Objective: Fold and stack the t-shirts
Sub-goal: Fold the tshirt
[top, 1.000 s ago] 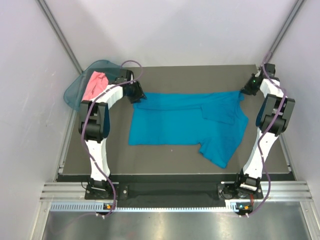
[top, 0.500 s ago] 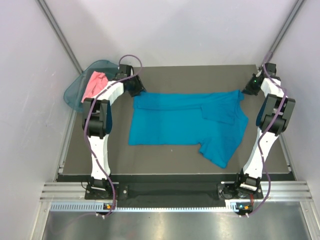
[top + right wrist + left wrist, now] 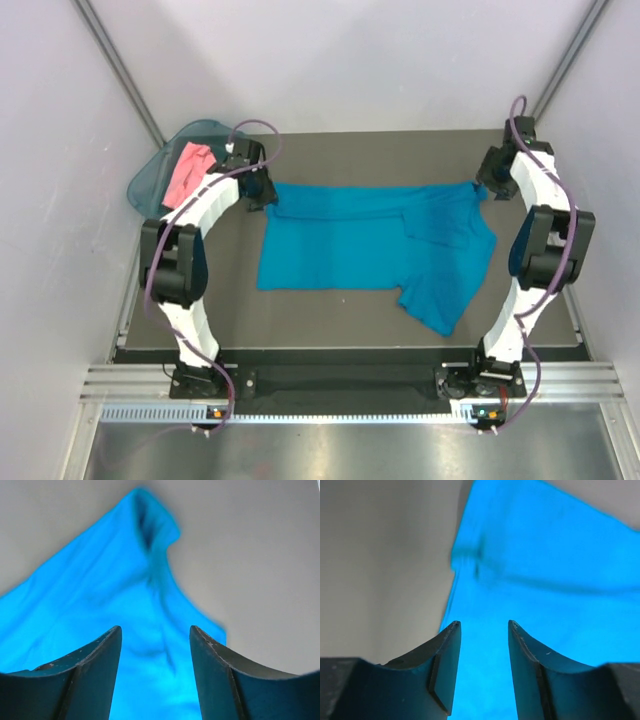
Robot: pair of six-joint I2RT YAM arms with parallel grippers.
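- The teal-blue t-shirt (image 3: 350, 245) lies spread flat across the middle of the table (image 3: 330, 310), its length running left to right. One sleeve juts out toward the near right, and a flap of cloth lies doubled over on the right part.
- The salmon-pink t-shirt (image 3: 188, 170) sits bunched in the basket (image 3: 150, 185) at the far left corner, well apart from the teal one. It is judged to be waiting its turn.
- The left gripper (image 3: 268, 196) stands at the far left corner of the teal shirt. Its wrist view shows the jaws partly open with nothing between them, and the cloth's edge is visible through the gap.
- The right gripper (image 3: 483, 183) stands at the far right corner. Its jaws are likewise partly open and empty, and the shirt's pointed corner lies beyond the fingertips.
- The placement is judged deliberate. With one arm at each end of the same far edge, the pair can work that edge together, so a fold would run straight and not skew.
- Neither gripper's fingertips touch the cloth.
- Progress is judged early: the teal shirt is not yet a compact fold, and no stack exists.
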